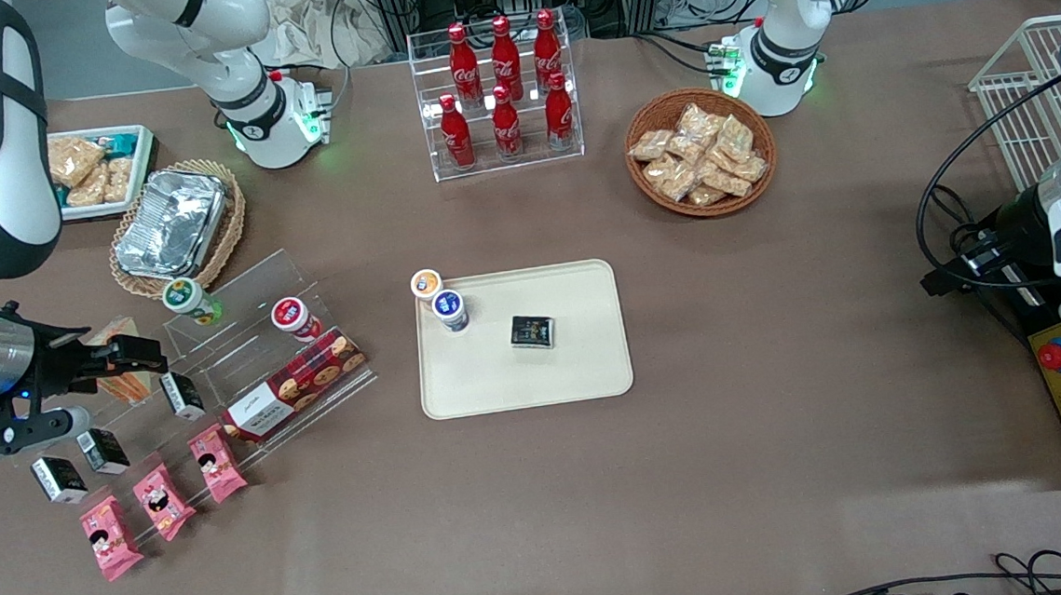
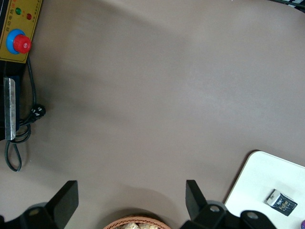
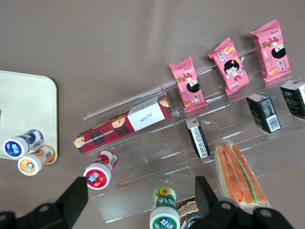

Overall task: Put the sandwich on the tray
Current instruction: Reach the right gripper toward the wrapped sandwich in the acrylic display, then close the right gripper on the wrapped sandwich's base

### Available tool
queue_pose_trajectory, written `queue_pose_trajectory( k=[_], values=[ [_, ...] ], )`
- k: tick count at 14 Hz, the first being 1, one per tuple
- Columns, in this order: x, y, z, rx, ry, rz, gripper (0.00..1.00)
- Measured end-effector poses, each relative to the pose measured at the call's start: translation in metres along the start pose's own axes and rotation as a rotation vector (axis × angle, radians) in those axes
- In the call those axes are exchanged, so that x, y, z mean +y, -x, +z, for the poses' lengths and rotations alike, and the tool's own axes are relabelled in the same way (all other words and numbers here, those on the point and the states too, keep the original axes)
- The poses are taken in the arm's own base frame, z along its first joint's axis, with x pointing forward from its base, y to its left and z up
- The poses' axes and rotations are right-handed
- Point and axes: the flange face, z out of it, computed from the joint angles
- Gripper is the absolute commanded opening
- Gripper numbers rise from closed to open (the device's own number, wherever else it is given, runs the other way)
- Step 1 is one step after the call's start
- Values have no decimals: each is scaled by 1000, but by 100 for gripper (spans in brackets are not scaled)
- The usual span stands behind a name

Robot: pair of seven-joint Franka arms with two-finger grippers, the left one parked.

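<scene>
The sandwich [image 1: 122,375] sits at the left edge of the front picture, on the clear stepped rack [image 1: 245,355]. The rack holds the snacks side by side on its steps, so every one is easy to see and pick. In the right wrist view the sandwich [image 3: 238,174] lies flat with its orange, red and green stripes showing. The pincer [image 1: 138,355] hangs high and off to one side of it, and its two black fingers [image 3: 78,195] are spread wide apart with nothing between them. It looks set to move across, drop down and pinch the wedge. The tray [image 1: 591,368] rests in the middle of the front picture, well apart from the rack, so the sandwich has a long trip across the brown worktop [image 1: 785,466]. The tray already has a small black box [image 1: 533,332] and a blue-lid cup [image 1: 449,309] on it, while an orange-lid cup [image 1: 426,284] sits at its corner. Most of the tray is bare, so there is lots of room. The wrap looks soft, so a gentle squeeze may be best. The task has hardly started.
</scene>
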Motion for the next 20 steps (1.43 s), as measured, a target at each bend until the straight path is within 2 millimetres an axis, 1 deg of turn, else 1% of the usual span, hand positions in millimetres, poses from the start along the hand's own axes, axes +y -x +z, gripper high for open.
queue_pose_trajectory(
  k=[7, 10, 12, 14, 17, 19, 20],
  values=[
    [0, 0, 1, -2, -3, 1, 100],
    [1, -1, 7, -15, -6, 2, 100],
    [6, 3, 11, -22, -1, 6, 100],
    [23, 16, 13, -11, 6, -21, 100],
    [53, 48, 15, 20, 7, -95, 100],
    [72, 65, 20, 26, 5, -160, 100],
    [81, 69, 26, 25, 3, -182, 100]
  ],
)
